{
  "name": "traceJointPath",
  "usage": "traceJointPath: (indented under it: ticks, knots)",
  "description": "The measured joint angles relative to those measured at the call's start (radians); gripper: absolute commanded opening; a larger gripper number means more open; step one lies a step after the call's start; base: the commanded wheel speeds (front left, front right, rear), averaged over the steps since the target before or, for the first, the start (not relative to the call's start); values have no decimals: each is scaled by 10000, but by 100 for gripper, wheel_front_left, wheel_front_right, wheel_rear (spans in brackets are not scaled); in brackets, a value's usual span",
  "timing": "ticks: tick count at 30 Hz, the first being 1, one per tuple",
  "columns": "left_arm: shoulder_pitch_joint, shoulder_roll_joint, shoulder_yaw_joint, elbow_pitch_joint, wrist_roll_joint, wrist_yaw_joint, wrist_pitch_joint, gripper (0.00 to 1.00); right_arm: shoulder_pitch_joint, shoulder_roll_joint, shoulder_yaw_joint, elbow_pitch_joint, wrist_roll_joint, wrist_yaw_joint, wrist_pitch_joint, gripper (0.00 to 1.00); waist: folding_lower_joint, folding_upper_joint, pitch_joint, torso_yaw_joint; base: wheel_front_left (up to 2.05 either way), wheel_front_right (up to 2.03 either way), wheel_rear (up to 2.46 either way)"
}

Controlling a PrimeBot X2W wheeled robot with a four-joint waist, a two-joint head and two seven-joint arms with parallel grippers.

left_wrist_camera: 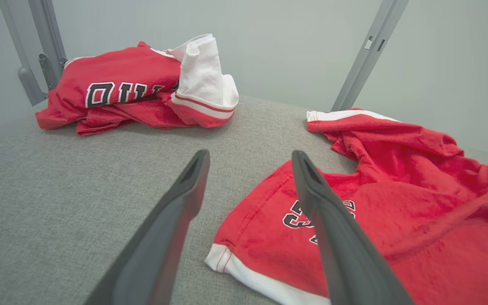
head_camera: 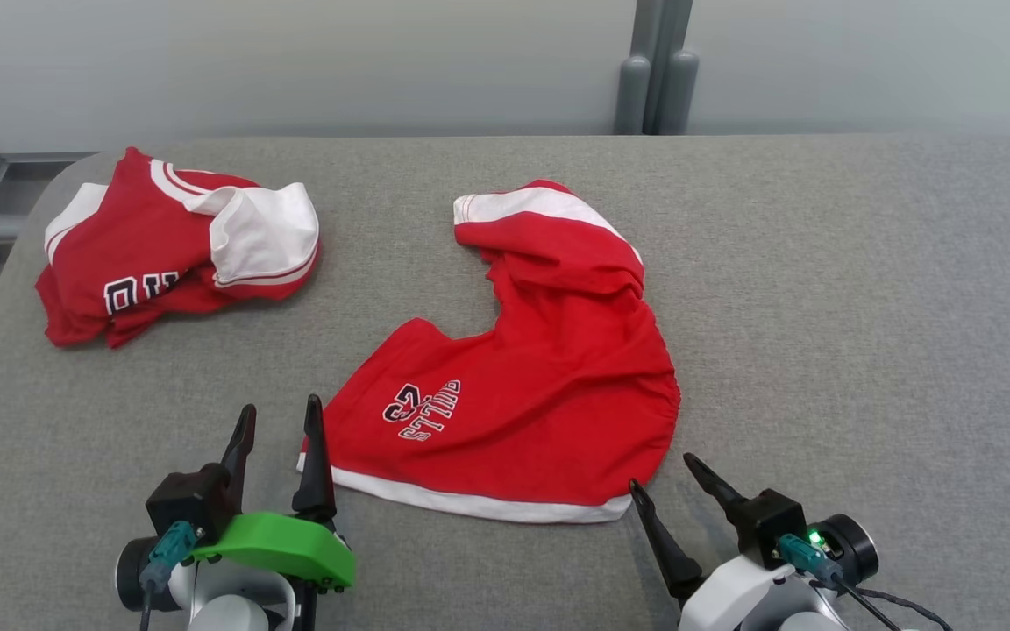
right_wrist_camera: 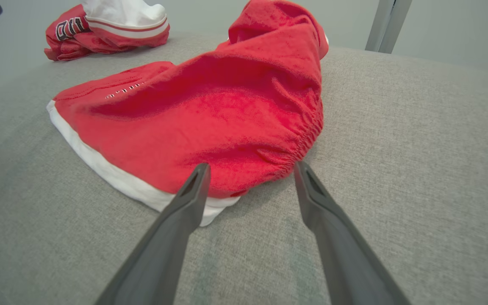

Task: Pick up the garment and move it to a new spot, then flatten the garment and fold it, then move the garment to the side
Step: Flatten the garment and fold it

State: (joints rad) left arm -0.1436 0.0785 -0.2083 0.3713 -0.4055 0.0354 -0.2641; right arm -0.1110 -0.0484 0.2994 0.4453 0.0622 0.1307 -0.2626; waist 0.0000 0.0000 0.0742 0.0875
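Although it lies inverted, the garment (head_camera: pixel 558 368) reads BULLS.

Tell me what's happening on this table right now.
A two-armed robot is working on a rumpled red fabric garment with a white hem, which lies in the middle of the grey cloth-covered table. The left pincer and right pincer are both open, beside the hem's two near corners, holding nothing. The garment is not yet flattened or folded. A second crumpled red-and-white garment sits at the far left.
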Motion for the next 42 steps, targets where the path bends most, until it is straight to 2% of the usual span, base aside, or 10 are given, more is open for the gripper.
traceJointPath:
  ticks: [3, 11, 17, 18, 19, 21, 23, 24, 30, 42]
  knots:
    - [105, -19, -23, -192, 88, -13, 2, 100, -86, 31, -2, 232, 88, 0, 0, 100, 0, 0, -6, 142, 0, 0, 0]
    - [370, -127, -226, -744, 205, -58, 2, 100, -687, 0, -1114, 1294, 533, 0, -2, 100, 0, 0, 6, 878, 0, 0, 0]
    - [416, -167, -276, -792, 222, -46, 2, 100, -1056, 4, -1097, 2182, 940, 0, -2, 100, 0, 0, 71, 1343, 0, 0, 0]
    - [417, -171, -282, -796, 238, -44, 2, 100, -1146, 0, -1053, 2311, 965, 0, -2, 87, 0, 0, 80, 1403, 0, 0, 0]
    - [419, -176, -290, -798, 249, -42, 2, 100, -1242, -2, -995, 2408, 997, 0, -2, 58, 0, 0, 89, 1456, 0, 0, 0]
    - [425, -184, -286, -807, 249, -4, 2, 100, -1366, 8, -855, 2508, 1296, 0, -2, 36, 0, 0, 101, 1532, 0, 0, 0]
    - [451, -188, -251, -838, 249, 13, 2, 100, -1437, 6, -771, 2579, 1396, 0, -2, 4, 0, 0, 105, 1534, 0, 0, 0]
    - [474, -190, -232, -861, 249, 19, 2, 100, -1459, 4, -725, 2608, 1411, 0, -2, 0, 0, 0, 104, 1509, 0, 0, 0]
    - [515, -211, -188, -966, 249, 42, 2, 100, -1611, 21, -945, 2102, 1200, 0, 0, 0, 0, 0, 117, 1196, 0, 0, 0]
    - [570, -244, -77, -1066, 234, 40, 2, 100, -936, -4, -3524, 272, -1329, 0, 355, 0, 0, 0, 85, 208, 0, 0, 0]
